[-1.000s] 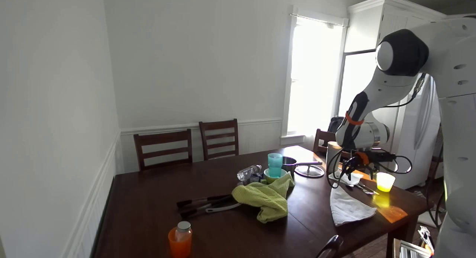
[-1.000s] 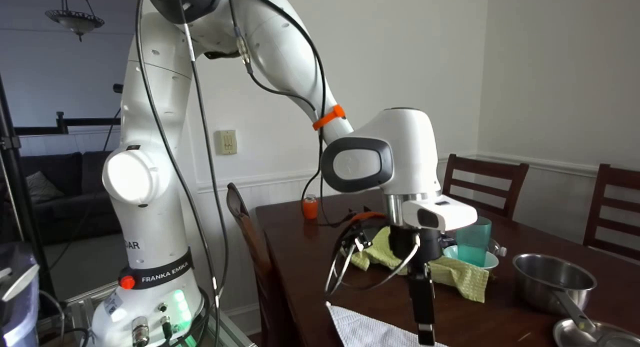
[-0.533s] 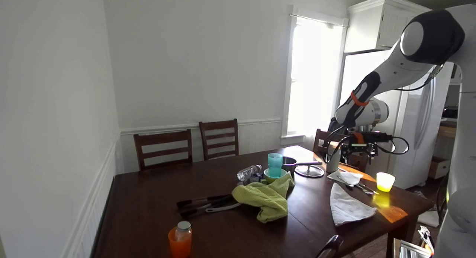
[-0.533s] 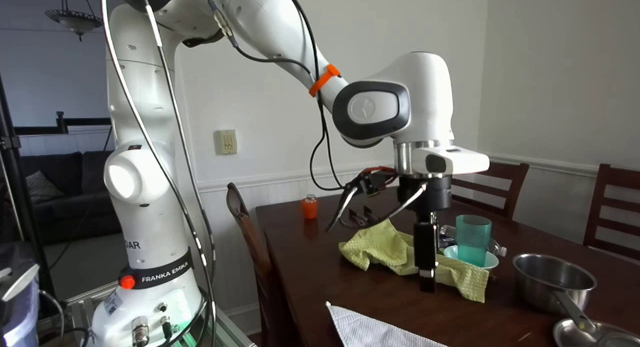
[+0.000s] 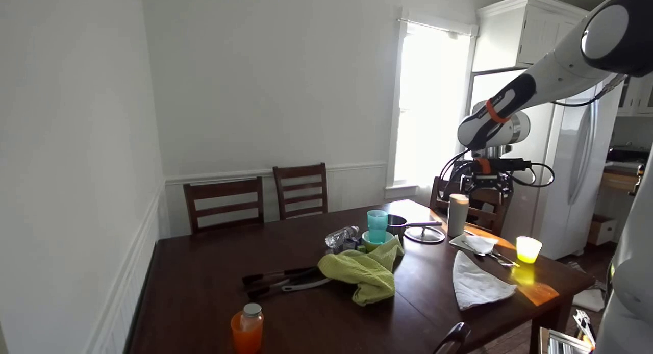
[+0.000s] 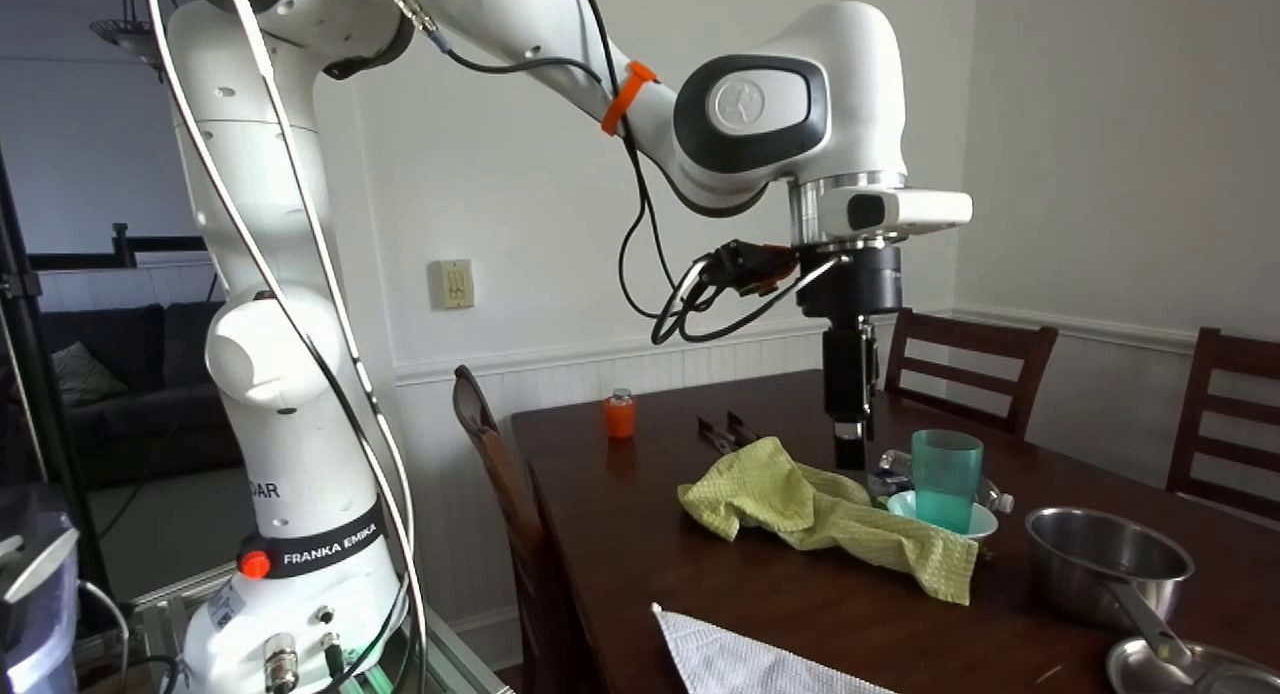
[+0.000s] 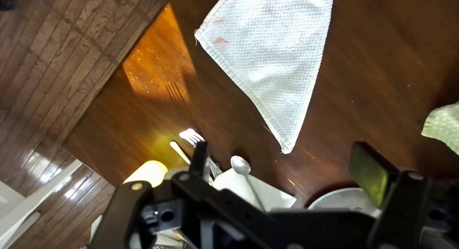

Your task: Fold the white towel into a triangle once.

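The towel [image 5: 479, 285] lies flat on the table [image 5: 194, 277], below the gripper [image 7: 283, 164] and apart from it, in a rough triangle with slightly bowed sides. It is white and waffle-textured, with a stitched hem, small rust-red marks near one corner and a loose thread there; glare washes out patches of the weave. The top edge of the wrist view cuts it off, as does the bottom edge in an exterior view. The gripper's fingers [image 7: 369, 173] stand wide apart. In the wrist view it hides parts of the fork [image 7: 192, 136], spoon [image 7: 241, 164], yellow cup [image 7: 152, 170] and lid [image 7: 344, 198], whose small mark cannot be read. The green cloth [image 5: 359, 275] runs off the right edge there, and in an exterior view the small items [image 5: 351, 244] beside the bottle [image 5: 338, 238] are hard to make out. On the arm's base [image 6: 285, 609], a black band [image 6: 320, 553] reads FRANKA EMIKA; above it, at the curving side, stand letters that look like DAR.
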`<state>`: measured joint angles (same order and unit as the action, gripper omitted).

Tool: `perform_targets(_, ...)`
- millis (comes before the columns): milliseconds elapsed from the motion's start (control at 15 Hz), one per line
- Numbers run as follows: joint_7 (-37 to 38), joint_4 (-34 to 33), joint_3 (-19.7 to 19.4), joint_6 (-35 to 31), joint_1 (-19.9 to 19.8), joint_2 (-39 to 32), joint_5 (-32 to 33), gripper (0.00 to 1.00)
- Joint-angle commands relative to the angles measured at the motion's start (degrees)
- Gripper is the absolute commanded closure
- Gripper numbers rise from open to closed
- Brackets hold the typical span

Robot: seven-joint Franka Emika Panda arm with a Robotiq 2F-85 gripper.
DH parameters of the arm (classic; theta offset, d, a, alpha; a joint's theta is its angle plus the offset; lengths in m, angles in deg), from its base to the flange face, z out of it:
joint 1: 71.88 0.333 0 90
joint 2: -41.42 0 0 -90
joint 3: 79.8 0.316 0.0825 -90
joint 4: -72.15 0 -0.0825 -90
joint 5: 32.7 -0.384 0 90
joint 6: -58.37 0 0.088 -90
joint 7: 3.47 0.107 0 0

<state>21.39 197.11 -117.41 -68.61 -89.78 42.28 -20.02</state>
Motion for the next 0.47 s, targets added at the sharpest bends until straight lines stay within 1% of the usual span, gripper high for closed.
perform_targets(0,0.0,-0.2,2.8,0.1,-2.6,0.1,-0.1,0.00)
perform_targets(400,0.0,-0.2,2.9,0.2,-2.8,0.2,-0.1,0.00)
